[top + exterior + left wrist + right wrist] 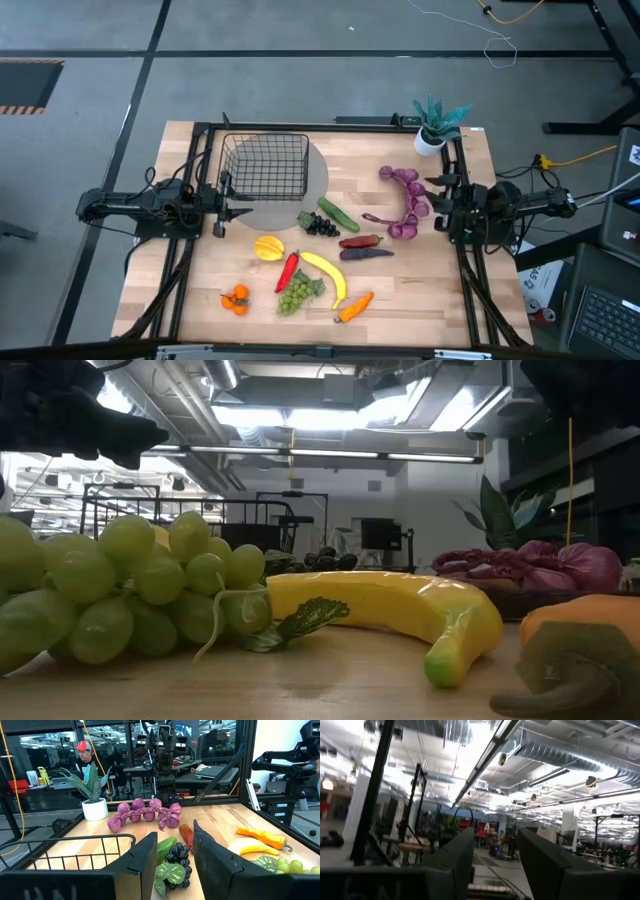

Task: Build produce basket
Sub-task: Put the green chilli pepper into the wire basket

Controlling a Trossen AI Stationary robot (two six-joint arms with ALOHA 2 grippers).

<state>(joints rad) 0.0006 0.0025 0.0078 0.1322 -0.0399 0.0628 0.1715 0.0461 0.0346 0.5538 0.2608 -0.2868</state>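
The black wire basket [265,165] stands upright on a grey round mat at the table's far left; its rim also shows in the left wrist view [65,845]. The produce lies loose on the wood: cucumber [338,212], dark grapes [318,225], red chili [288,270], banana [328,275], green grapes [298,293], carrot [355,307], oranges [235,298], eggplant [365,253] and purple string [405,200]. My left gripper [238,207] is open beside the basket's near side and points toward the dark grapes [177,855]. My right gripper [432,202] is open just right of the purple string.
A teal potted plant in a white pot [435,125] stands at the far right corner. A dark frame [200,130] runs around the table. A person in a red cap [85,750] is beyond the table. In the low view the carrot lies closest.
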